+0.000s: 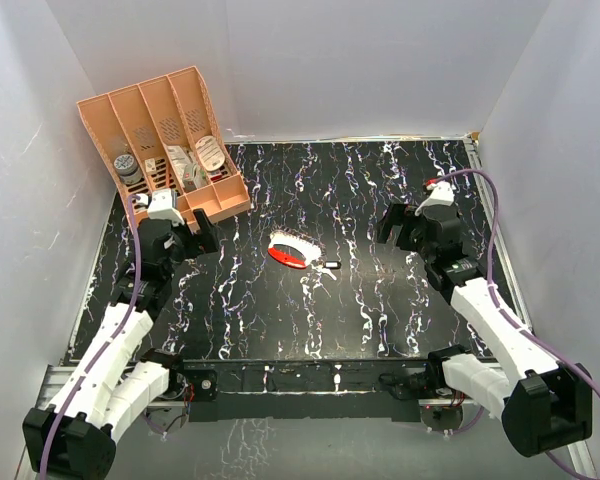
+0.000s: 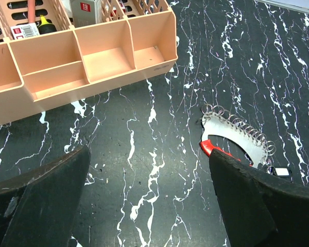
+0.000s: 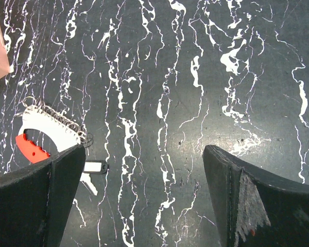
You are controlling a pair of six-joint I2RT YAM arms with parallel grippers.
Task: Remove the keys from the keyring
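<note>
Between left gripper (image 1: 202, 235), right gripper (image 1: 392, 226): keyring (image 1: 291, 251), key (image 1: 328, 266) beside.

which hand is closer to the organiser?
The left hand, right beside the peach organiser; the right hand is off on the other side of the keyring.

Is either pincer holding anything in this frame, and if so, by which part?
Nothing is held. Left pincer and right pincer are both open and empty; the keyring and key lie on the table.

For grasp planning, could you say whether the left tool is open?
Open: the left tool shows its fingers wide apart, gripping nothing.
</note>
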